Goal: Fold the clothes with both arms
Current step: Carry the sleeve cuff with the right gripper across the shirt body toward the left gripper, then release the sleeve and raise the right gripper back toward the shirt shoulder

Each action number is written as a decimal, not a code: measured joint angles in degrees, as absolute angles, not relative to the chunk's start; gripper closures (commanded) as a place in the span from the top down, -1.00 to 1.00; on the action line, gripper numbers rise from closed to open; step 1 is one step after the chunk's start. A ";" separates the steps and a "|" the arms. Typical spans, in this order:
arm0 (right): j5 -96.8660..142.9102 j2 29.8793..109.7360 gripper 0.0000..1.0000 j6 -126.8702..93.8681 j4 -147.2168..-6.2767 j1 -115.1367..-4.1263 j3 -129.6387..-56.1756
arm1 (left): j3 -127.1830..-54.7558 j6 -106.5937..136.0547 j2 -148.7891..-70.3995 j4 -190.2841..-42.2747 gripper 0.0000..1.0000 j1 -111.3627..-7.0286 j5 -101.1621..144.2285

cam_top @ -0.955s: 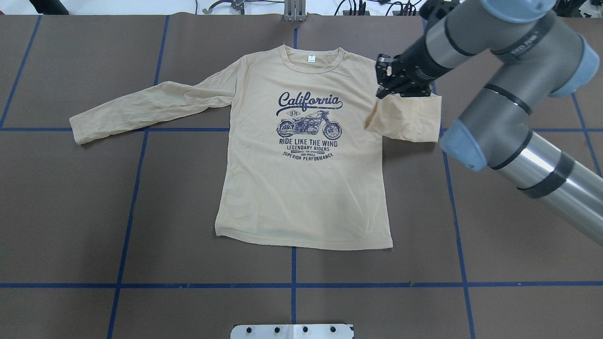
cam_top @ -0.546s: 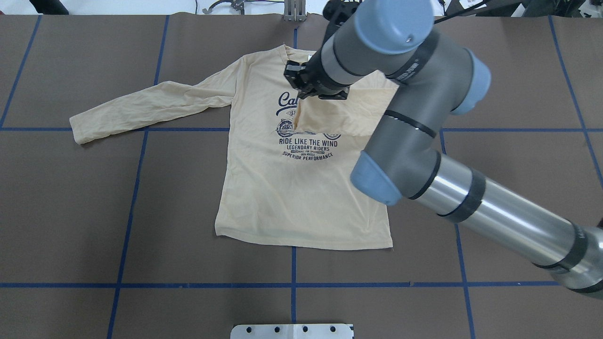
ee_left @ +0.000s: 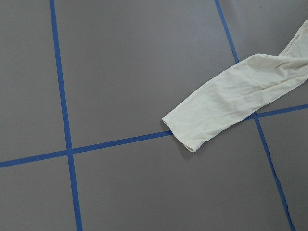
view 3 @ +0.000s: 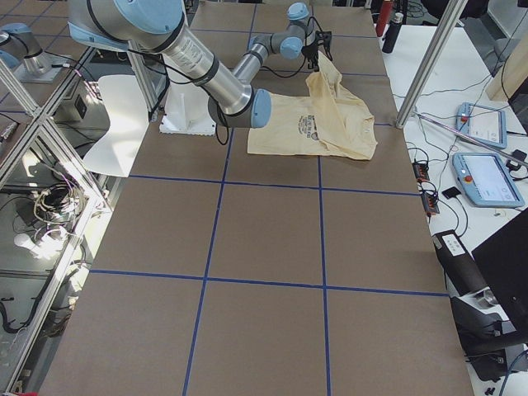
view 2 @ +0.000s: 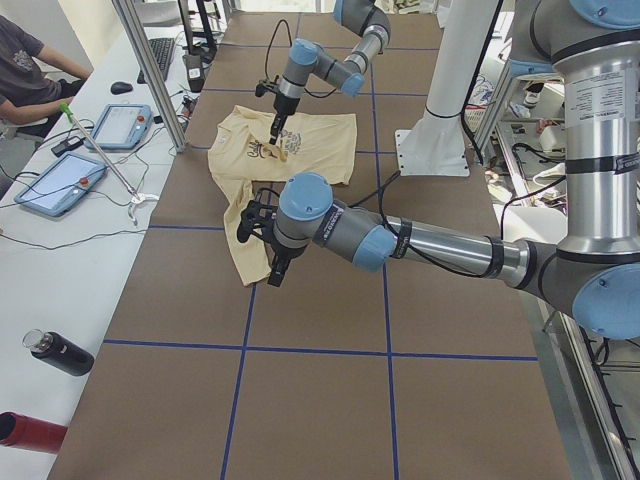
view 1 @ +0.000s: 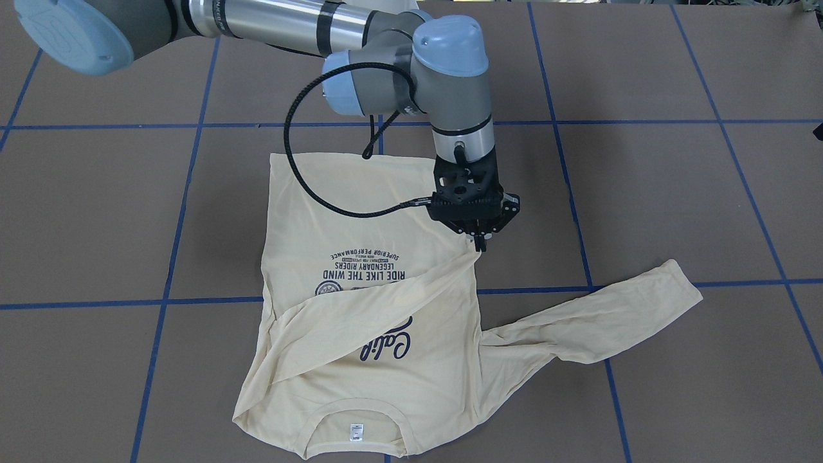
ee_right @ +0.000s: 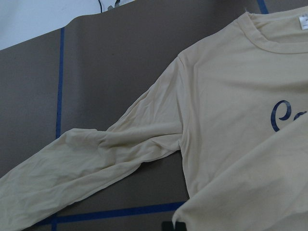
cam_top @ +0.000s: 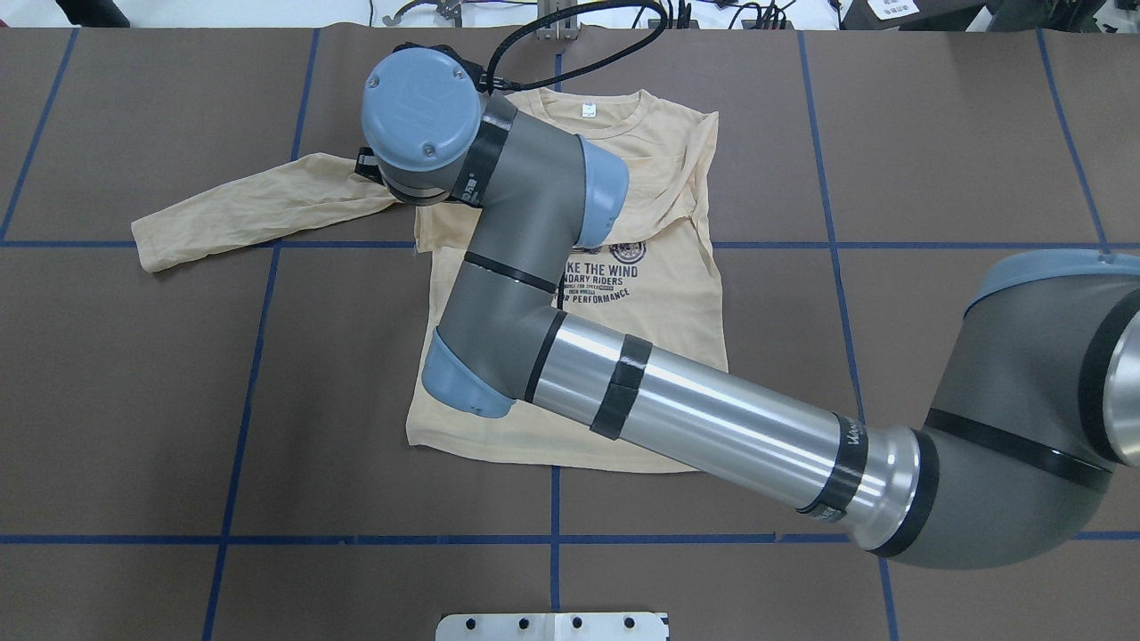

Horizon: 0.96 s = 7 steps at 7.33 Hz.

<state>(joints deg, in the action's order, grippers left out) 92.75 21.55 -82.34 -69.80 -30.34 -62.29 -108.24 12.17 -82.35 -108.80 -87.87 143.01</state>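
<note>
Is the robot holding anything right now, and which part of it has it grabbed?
Yes. The right gripper pinches the yellow T-shirt by the very end of one sleeve, which stretches diagonally across the chest print.

One T-shirt [view 1: 386, 379], two robot arms [cam_top: 712, 418], two tablets [view 2: 62, 183], two bottles [view 2: 60, 352], one person [view 2: 20, 62]

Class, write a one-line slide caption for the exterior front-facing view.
Right gripper pinching one sleeve of the pale yellow California T-shirt, drawn across its chest print; other sleeve outstretched on the brown table.
</note>
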 measured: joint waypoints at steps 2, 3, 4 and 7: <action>88.53 19.18 1.00 -83.86 -64.96 -29.00 -55.70 | -108.35 12.43 -82.44 -108.86 0.99 -87.85 143.20; 87.84 17.91 1.00 -86.18 -64.39 -28.89 -54.65 | -108.30 13.83 -82.74 -108.92 0.99 -86.91 143.27; 87.88 16.90 1.00 -88.57 -64.25 -29.22 -54.33 | -107.74 17.49 -83.92 -109.65 0.99 -84.14 142.64; 97.44 21.74 0.98 -93.30 -68.68 -33.47 -63.37 | -98.93 31.71 -88.93 -123.72 0.98 -73.76 135.08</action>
<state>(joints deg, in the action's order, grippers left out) 97.44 21.74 -93.30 -68.68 -33.47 -63.37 -98.93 31.71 -88.93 -123.72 -73.76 135.08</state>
